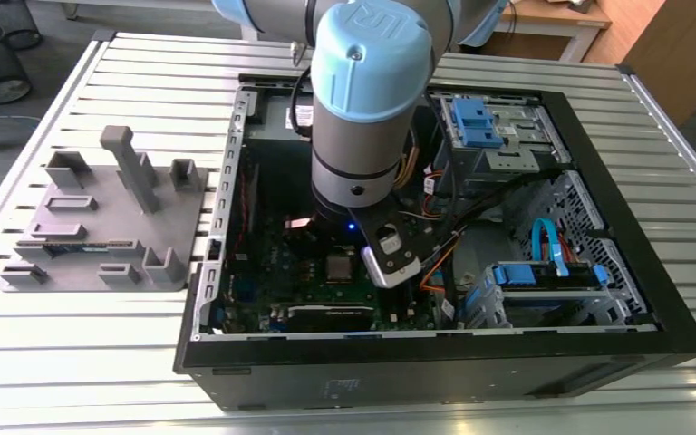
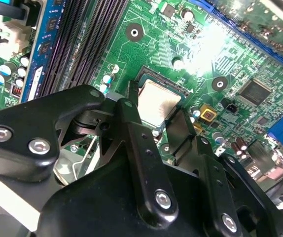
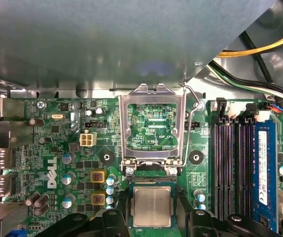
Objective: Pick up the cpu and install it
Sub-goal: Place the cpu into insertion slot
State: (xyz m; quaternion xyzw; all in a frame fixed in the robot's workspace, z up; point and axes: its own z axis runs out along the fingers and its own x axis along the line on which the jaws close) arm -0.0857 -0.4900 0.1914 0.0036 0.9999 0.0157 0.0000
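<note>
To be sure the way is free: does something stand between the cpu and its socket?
Nothing visible does. The socket frame is swung open, clear of the cpu, which appears to be still held between the fingers just above the socket, directly under the tool.

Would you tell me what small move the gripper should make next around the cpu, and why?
Probably a small straight move of the gripper down toward the motherboard, to seat the cpu in the socket, without sideways drift. The cpu is held just above the socket, the socket frame stands flipped open beside it, and the gripper straddles it closely.
</note>
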